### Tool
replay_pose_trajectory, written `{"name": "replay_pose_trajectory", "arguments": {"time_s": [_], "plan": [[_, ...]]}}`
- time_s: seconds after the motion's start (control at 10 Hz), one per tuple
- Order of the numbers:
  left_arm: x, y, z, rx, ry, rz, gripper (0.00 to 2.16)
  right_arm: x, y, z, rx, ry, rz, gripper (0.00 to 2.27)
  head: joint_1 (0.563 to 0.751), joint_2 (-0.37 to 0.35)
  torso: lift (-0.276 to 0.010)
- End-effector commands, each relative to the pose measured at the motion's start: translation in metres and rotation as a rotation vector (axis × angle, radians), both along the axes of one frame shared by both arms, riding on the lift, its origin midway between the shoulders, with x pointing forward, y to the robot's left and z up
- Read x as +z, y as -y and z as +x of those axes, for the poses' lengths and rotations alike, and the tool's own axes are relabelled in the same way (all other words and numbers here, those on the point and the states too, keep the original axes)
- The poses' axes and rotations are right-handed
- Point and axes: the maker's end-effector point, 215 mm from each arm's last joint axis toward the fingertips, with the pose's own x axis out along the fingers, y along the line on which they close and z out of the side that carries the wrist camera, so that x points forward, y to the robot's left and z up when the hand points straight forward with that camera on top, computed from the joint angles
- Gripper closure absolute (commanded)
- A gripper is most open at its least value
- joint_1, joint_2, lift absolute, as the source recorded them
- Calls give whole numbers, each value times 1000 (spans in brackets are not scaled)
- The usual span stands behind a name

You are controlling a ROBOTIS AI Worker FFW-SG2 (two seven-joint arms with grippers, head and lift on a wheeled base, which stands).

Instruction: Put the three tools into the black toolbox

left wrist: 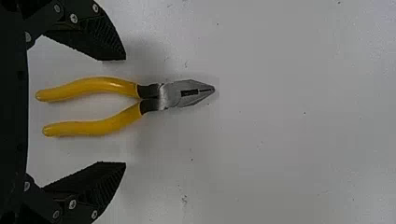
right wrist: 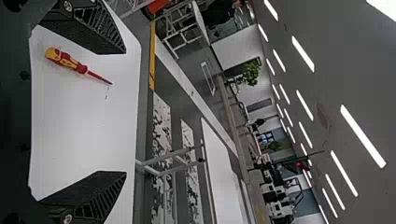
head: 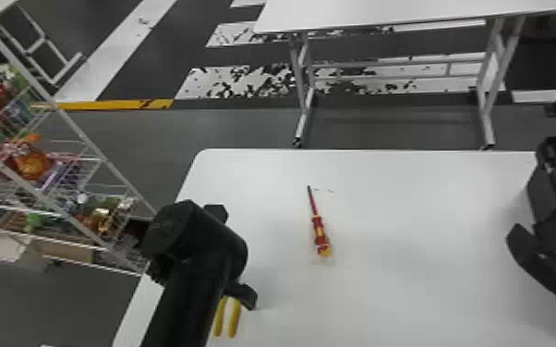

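Note:
Over the table's left side in the head view is my left gripper (head: 244,295), with the yellow handles of the pliers (head: 233,318) showing just below it. In the left wrist view the pliers (left wrist: 107,88) lie flat between the spread fingers of my left gripper (left wrist: 125,111), touching neither. A red and yellow screwdriver (head: 319,230) rests on the middle of the table. The black toolbox (head: 554,184) stands at the right edge. My right gripper (right wrist: 125,112) is open and holds nothing; the screwdriver (right wrist: 70,62) lies beyond it in the right wrist view.
The white table (head: 406,207) has its far edge in front of a second white table (head: 383,14). A wire rack (head: 60,161) with colourful packets stands close on the left, beside my left arm. A black curved part (head: 535,263) juts out near the toolbox.

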Motion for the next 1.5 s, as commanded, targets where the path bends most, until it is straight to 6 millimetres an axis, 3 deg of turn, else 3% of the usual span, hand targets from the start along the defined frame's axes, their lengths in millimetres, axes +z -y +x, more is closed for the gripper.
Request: {"name": "replay_pose_trajectory", "arguments": {"time_s": [0.0,0.1,0.2,0.4,0.5,0.9,1.3,1.4], "plan": [[-2,6,-2,7,-7,-13,211,0,1,1,-1,1,0,76,695,268,-51],[-5,7,-5,9,-18,-15,225,1,1,1,-1,2,0,76,695,265,-51],[-7,11,-6,10,-24,-24,532,1,4,1,-6,2,-3,76,695,260,-51],[-7,14,-7,17,-27,-47,1474,0,7,0,-10,-2,6,76,695,241,-51],[-6,14,-7,21,-25,-51,1615,0,8,0,-12,-3,8,76,695,236,-51],[4,17,-2,23,21,-60,1615,0,7,-1,-11,-5,11,76,695,234,-51],[54,19,31,9,185,-75,1615,-6,0,-1,-2,-12,6,76,695,219,-51],[53,19,29,13,184,-75,1673,-7,-2,-1,-1,-12,6,76,695,221,-51]]}}
